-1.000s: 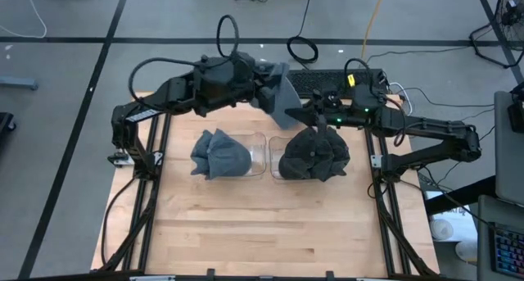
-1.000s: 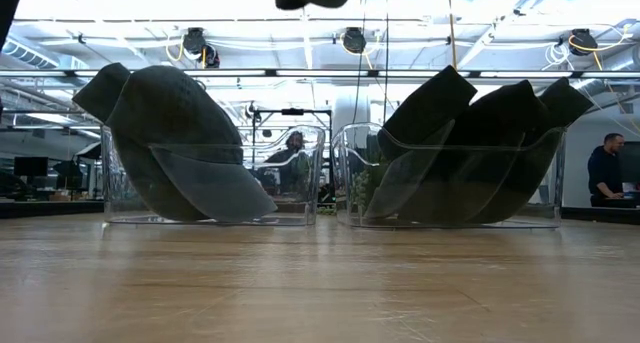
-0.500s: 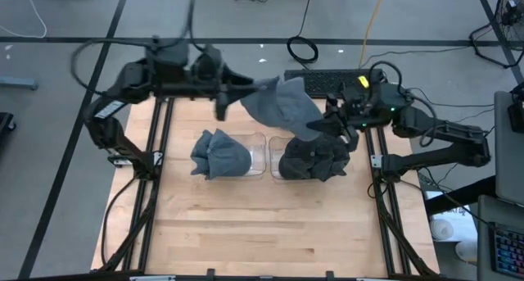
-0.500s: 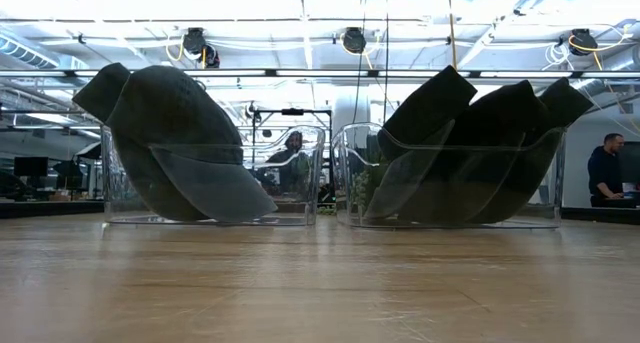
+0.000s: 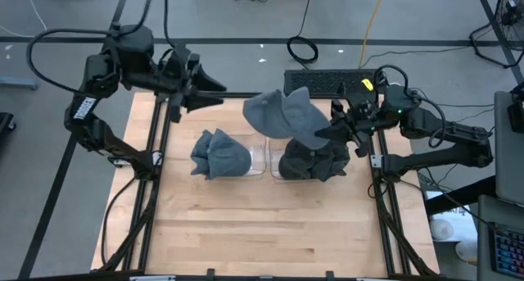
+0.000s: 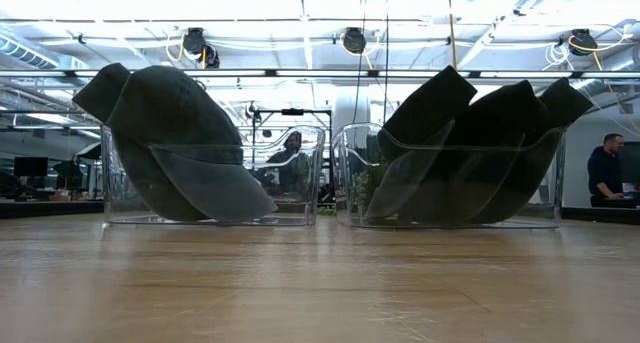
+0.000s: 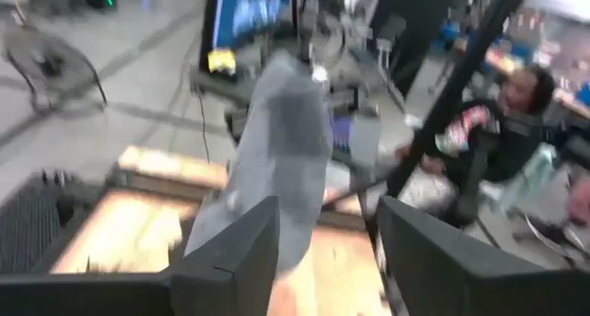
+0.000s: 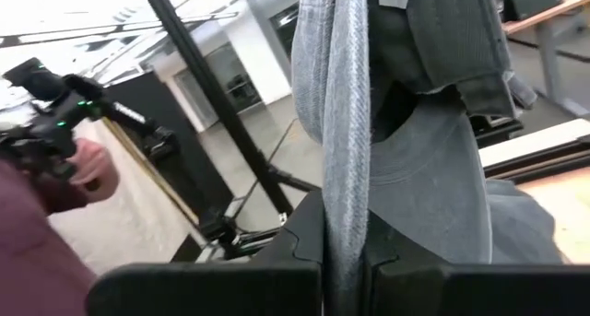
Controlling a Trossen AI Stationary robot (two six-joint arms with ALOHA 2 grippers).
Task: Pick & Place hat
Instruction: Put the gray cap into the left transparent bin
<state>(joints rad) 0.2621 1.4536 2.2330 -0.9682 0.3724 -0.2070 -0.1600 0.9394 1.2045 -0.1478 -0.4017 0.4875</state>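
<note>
Pinching the grey hat (image 5: pixel 285 117) by its edge in the right gripper (image 5: pixel 337 132), held aloft over the right bin (image 5: pixel 275 161) of hats, presumably for transfer, left gripper (image 5: pixel 214 92) spread empty, well apart.

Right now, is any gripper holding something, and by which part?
The right gripper is shut on the grey hat, pinching an edge of its fabric; which part cannot be told. The left gripper is open and holds nothing.

Left fingers (image 7: pixel 226 261) apart; right fingers (image 8: pixel 304 228) clamped
</note>
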